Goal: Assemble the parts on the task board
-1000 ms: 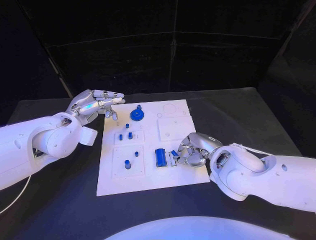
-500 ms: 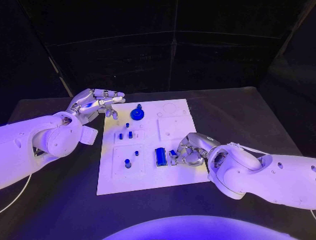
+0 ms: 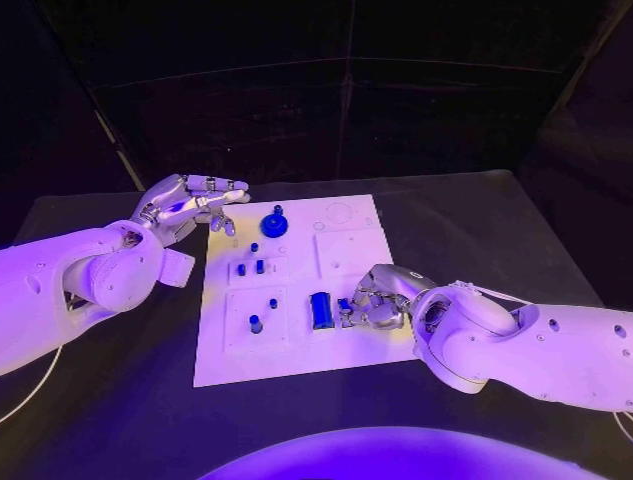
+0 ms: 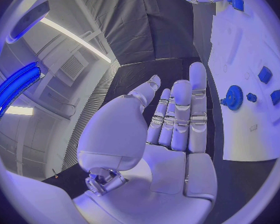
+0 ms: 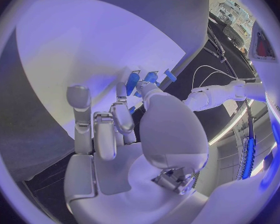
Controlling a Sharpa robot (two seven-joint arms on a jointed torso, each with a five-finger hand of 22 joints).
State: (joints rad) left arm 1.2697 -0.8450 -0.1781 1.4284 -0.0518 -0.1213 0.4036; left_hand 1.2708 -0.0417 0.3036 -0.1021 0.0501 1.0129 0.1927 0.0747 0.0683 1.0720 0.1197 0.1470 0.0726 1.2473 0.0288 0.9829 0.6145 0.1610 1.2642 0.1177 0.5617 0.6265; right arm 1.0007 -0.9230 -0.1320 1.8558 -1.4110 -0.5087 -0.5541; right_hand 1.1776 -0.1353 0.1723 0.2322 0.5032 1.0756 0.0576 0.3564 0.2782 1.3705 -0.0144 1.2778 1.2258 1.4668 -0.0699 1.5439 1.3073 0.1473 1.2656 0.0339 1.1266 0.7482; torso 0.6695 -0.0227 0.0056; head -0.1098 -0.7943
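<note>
Black table (image 3: 475,230), task board (image 3: 359,250) long axis running away, upright blue parts (image 3: 319,311)

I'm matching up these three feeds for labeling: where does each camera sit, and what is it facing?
Head view: on the robot's head, looking down at the task board; left hand and right hand show.
Left wrist view: behind the left hand, facing the board's blue gear.
Right wrist view: behind the right hand, facing blue parts.
Shared: head and left wrist views show the gear.
</note>
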